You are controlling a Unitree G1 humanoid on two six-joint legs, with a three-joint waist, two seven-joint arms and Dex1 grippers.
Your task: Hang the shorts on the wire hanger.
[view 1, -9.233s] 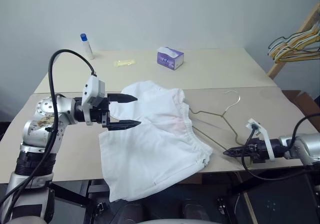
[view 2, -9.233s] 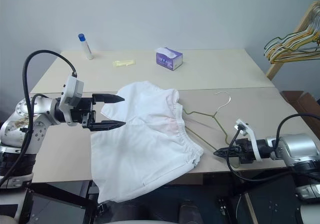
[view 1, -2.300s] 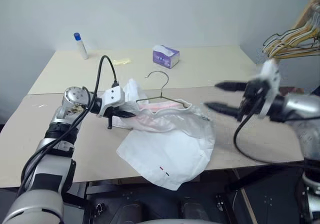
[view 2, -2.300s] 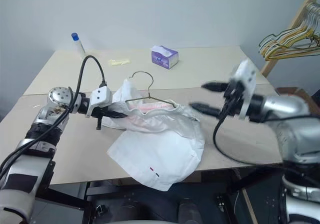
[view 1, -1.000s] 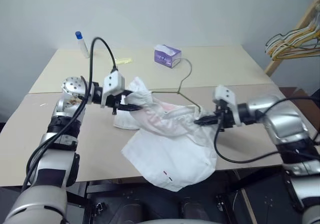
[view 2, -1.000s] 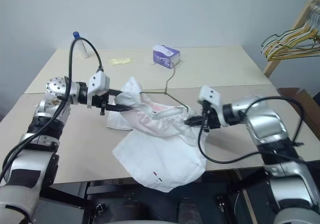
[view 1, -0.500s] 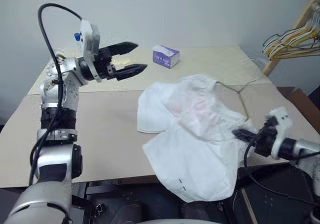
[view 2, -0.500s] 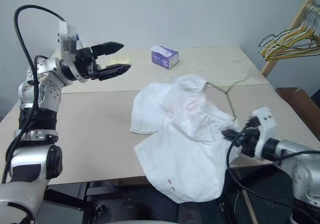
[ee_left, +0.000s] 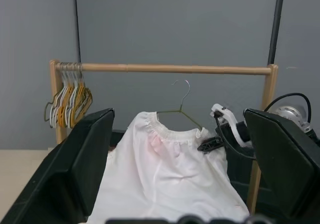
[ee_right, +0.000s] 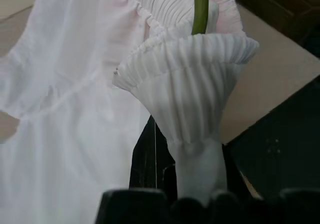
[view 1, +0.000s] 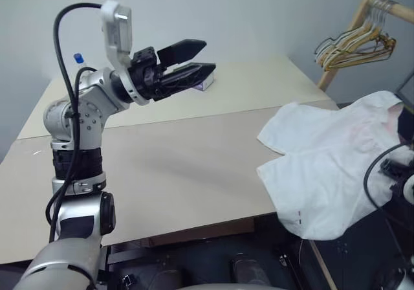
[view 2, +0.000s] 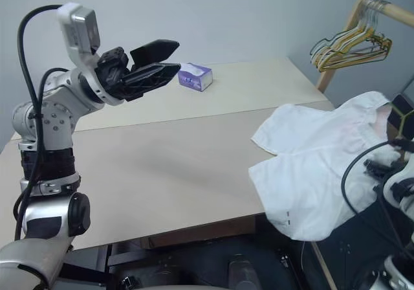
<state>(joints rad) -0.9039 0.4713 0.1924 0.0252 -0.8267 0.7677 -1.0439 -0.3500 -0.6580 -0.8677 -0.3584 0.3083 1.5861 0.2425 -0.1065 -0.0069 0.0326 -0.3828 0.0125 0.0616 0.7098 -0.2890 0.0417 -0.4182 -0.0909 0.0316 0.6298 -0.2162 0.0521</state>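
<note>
The white shorts (view 1: 330,160) hang over the table's right edge, their gathered waistband (ee_right: 185,69) lifted. The wire hanger (ee_left: 183,95) runs through the waistband, its hook standing above the cloth and its green wire (ee_right: 200,4) emerging from the gathers. My right gripper (ee_left: 210,144) is shut on a bunch of waistband at the hanger's shoulder, beyond the table's right edge. My left gripper (view 1: 208,55) is open and empty, raised over the back left of the table and pointing toward the shorts.
A wooden clothes rack (view 1: 354,19) stands at the back right with a bunch of yellow and pale hangers (view 1: 352,43) on its bar (ee_left: 175,69). A purple tissue box (view 2: 195,76) and a blue-capped bottle (view 1: 79,58) sit at the table's back.
The view has swung right. My right gripper has carried the shorts and hanger rightward past the table edge. My left gripper stays raised and open.
</note>
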